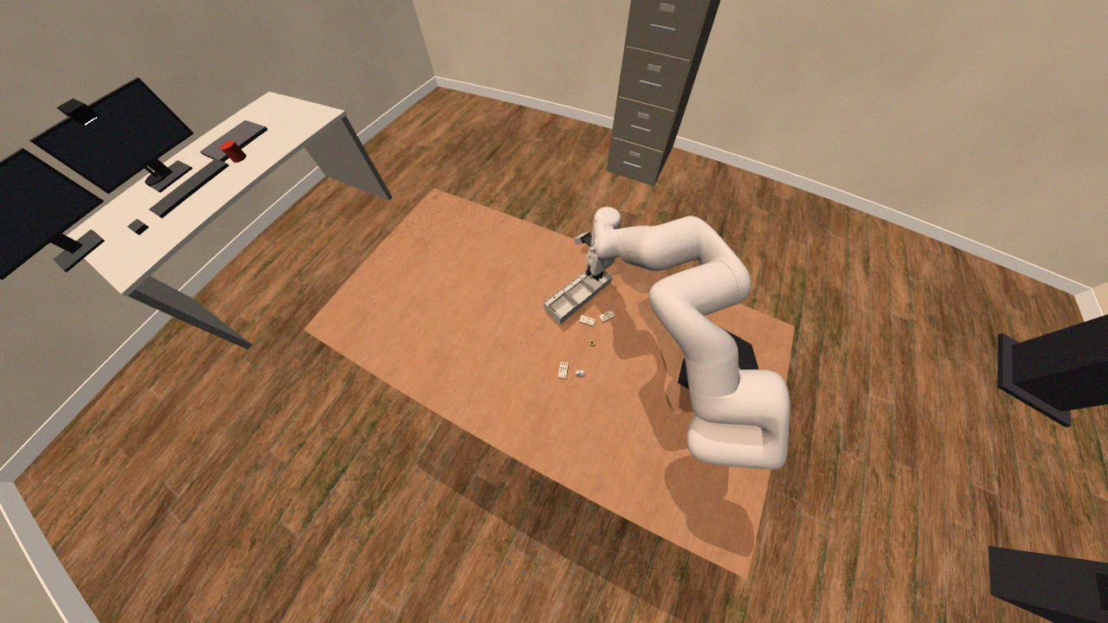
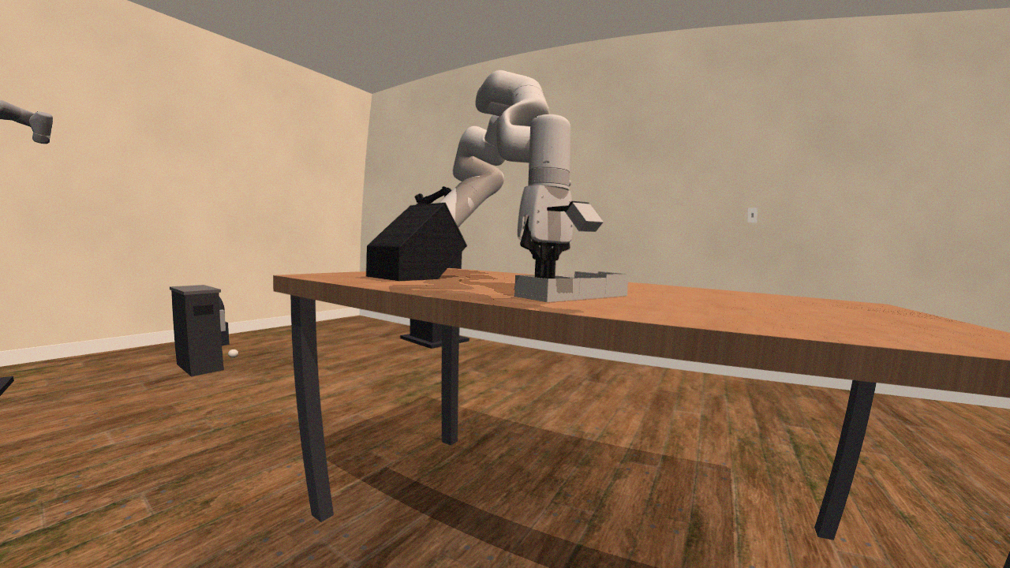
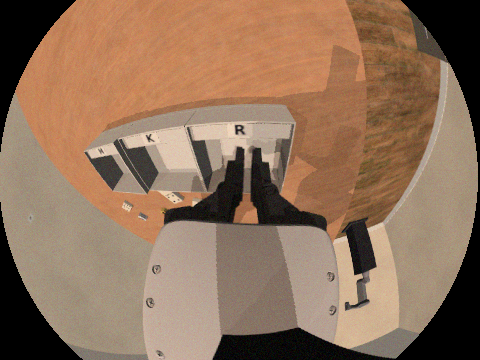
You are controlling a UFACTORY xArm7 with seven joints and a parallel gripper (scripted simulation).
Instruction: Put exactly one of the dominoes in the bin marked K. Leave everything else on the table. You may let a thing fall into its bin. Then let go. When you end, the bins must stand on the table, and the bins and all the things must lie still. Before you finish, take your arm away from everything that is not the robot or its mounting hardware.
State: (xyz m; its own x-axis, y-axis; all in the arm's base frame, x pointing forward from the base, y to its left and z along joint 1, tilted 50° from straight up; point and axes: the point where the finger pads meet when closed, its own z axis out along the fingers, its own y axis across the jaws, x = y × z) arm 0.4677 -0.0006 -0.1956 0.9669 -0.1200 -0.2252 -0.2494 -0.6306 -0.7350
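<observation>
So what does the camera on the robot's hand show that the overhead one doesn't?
Only the hand camera makes the letters on the bins readable: K and R, with the nearly shut, empty gripper low over the bin marked R. Only the overhead camera shows the whole arm, the desk with monitors and the filing cabinet. Both show the row of bins and small pieces lying beside it.
</observation>
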